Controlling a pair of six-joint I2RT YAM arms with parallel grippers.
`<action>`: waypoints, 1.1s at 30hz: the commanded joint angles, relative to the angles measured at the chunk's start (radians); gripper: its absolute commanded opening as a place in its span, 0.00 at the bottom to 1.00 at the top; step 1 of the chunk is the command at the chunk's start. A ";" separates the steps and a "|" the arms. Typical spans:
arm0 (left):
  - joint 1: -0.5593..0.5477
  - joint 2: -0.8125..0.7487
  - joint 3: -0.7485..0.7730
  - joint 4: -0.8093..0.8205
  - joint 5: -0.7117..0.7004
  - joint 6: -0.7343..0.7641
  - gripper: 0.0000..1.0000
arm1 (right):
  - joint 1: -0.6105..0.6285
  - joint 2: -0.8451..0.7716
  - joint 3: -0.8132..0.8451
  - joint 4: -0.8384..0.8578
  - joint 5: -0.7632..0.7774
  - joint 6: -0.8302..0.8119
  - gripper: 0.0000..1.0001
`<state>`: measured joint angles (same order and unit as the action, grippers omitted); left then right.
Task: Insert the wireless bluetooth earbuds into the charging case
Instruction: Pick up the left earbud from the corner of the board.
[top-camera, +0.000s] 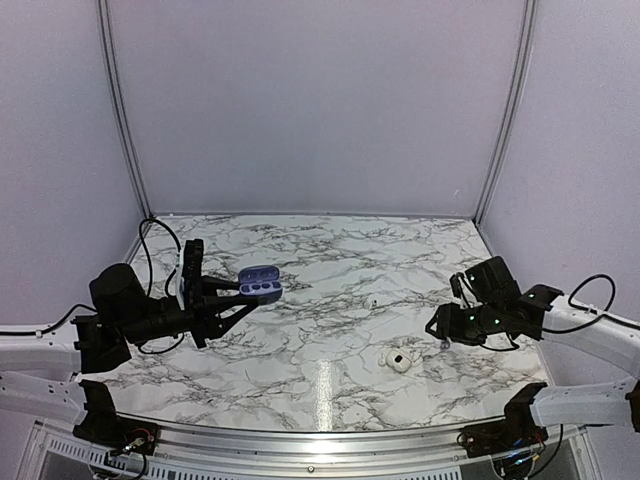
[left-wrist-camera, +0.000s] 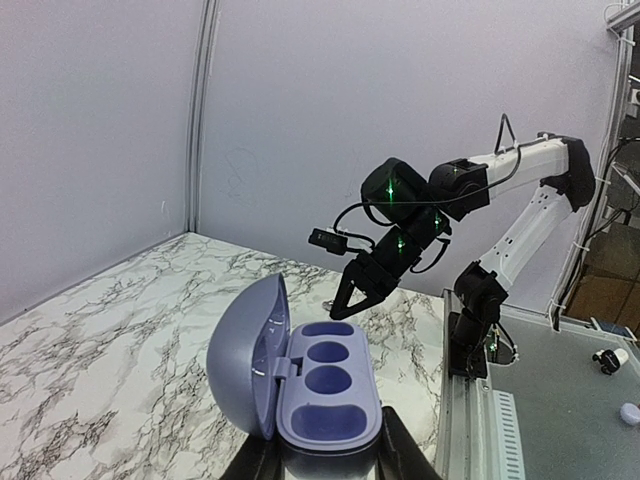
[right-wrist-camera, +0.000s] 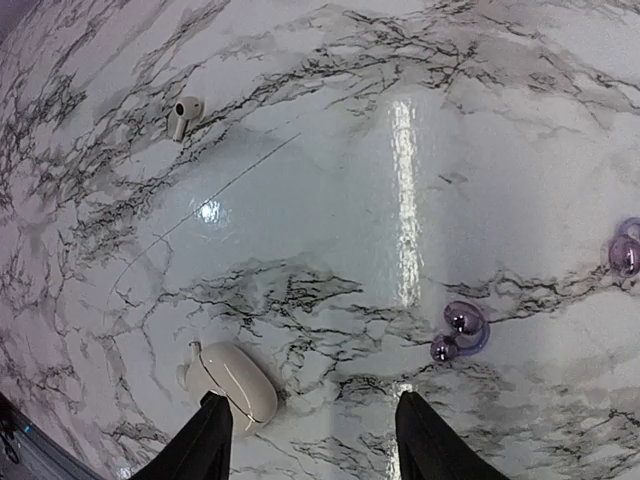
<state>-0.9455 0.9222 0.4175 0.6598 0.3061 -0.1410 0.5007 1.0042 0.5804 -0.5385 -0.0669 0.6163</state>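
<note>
Charging case (left-wrist-camera: 330, 405): left gripper (top-camera: 247, 295) is clamping it by the base, one finger on each side. It is holding the case over the left part of the marble table (top-camera: 340, 250), apparently raised off the surface. The opening is facing upward. The lid (left-wrist-camera: 243, 345) is standing swung back on its hinge, on the left in the left wrist view. Four rounded wells (left-wrist-camera: 325, 365) are showing in the base, one behind the other, all bare.

Two earbuds (right-wrist-camera: 460, 330): small lavender, translucent pieces with shiny rounded ends are lying on the table's right side, well apart from the charging case. In the right wrist view one is lying just right of centre, near the right-hand finger. The second (right-wrist-camera: 627, 248) is sitting at the right edge of that view, partly cut off. They are lying apart from each other, not touching.

Free arm: right gripper (right-wrist-camera: 311, 400) is hanging above the table, jaws parted, gripping nothing. Bare marble is showing between its fingers. In the left wrist view its fingers are pointing downward.

Other items: white pebble-shaped piece (right-wrist-camera: 238, 385) is lying just beside the left-hand finger in the right wrist view, partly overlapped by it. Whether the finger is touching it I cannot tell. Also a white stem earbud (right-wrist-camera: 183, 115) is lying farther off, toward the upper left of that view, apart from everything else.
</note>
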 joint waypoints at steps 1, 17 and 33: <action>-0.004 -0.024 -0.010 0.011 0.012 0.011 0.09 | -0.004 -0.036 -0.020 0.003 0.112 0.088 0.55; -0.004 0.000 0.007 0.017 0.023 0.014 0.09 | -0.005 0.037 -0.075 -0.001 0.293 0.215 0.33; -0.004 -0.005 0.000 0.018 0.018 0.016 0.09 | -0.016 0.175 -0.091 0.114 0.305 0.158 0.29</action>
<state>-0.9455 0.9180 0.4164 0.6598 0.3134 -0.1406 0.4942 1.1458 0.4862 -0.4816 0.2077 0.7837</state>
